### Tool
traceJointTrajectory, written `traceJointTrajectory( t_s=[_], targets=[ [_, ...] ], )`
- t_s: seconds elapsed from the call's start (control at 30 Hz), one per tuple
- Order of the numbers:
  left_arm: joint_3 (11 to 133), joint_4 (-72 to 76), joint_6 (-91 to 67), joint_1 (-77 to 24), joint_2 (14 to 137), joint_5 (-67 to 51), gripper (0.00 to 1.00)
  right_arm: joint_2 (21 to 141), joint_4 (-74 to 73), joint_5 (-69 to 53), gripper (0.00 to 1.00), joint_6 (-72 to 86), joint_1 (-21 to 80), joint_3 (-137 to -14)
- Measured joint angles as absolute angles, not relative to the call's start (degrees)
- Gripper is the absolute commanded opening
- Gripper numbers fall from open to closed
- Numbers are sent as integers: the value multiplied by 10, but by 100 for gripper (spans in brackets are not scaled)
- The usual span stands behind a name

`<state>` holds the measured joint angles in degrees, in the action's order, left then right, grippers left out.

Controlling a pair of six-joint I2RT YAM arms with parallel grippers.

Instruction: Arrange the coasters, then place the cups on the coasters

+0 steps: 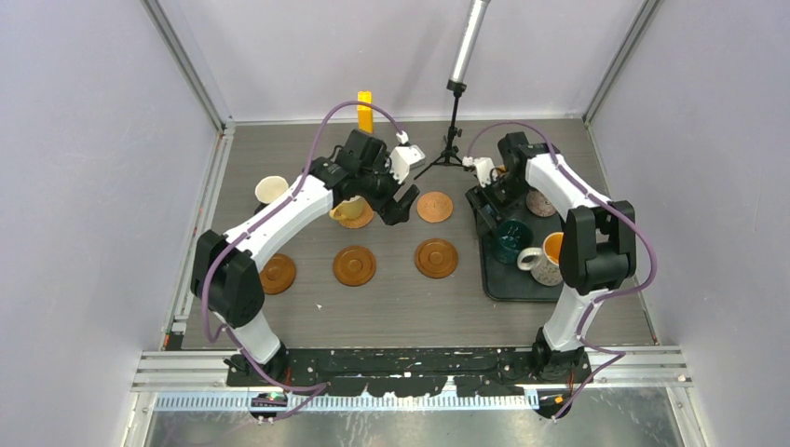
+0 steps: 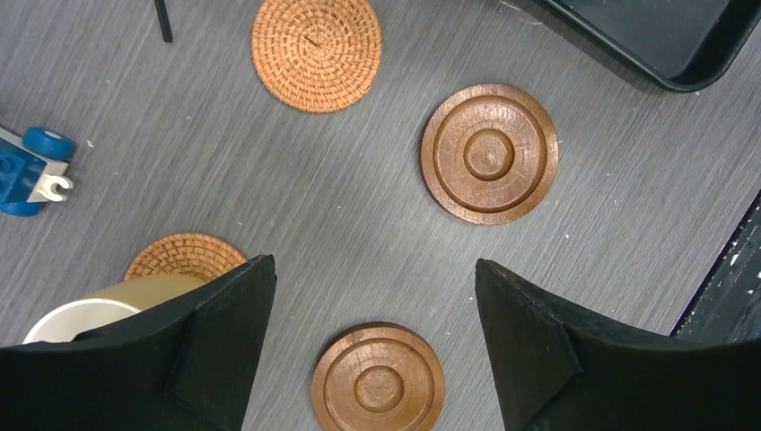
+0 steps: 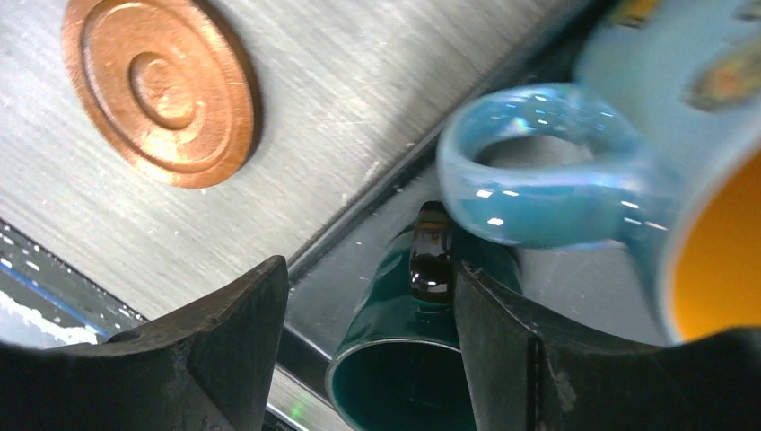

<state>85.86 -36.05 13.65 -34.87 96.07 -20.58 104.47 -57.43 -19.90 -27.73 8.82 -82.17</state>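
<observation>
Risk: my partly open, empty right gripper (image 3: 366,274) may knock the light blue glazed mug (image 3: 633,99) while reaching the dark green mug (image 3: 386,319).

Below the gap of my left claw (image 2: 375,269) a ringed coaster (image 2: 378,377) lies on the table (image 2: 269,180). Behind one finger a mug (image 2: 99,310) stands on a woven coaster (image 2: 184,254). Ahead lie a second ringed coaster (image 2: 489,153) and a second woven coaster (image 2: 316,52), with the tray (image 2: 664,45) beyond them. Under my right claw (image 3: 370,269) a second mug (image 3: 404,368) stands in the tray. A third mug (image 3: 538,171) is just ahead of one finger. The second ringed coaster lies outside the tray's rim.
</observation>
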Motion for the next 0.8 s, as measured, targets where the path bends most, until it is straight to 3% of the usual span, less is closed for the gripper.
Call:
traceJointTrajectory(
  t_s=[0.57, 0.8],
  targets=[
    [787, -299, 101, -337, 929, -248, 79, 973, -648, -281, 69, -310, 138, -761],
    [792, -312, 173, -358, 933, -260, 77, 917, -655, -326, 71, -268, 72, -806]
  ],
)
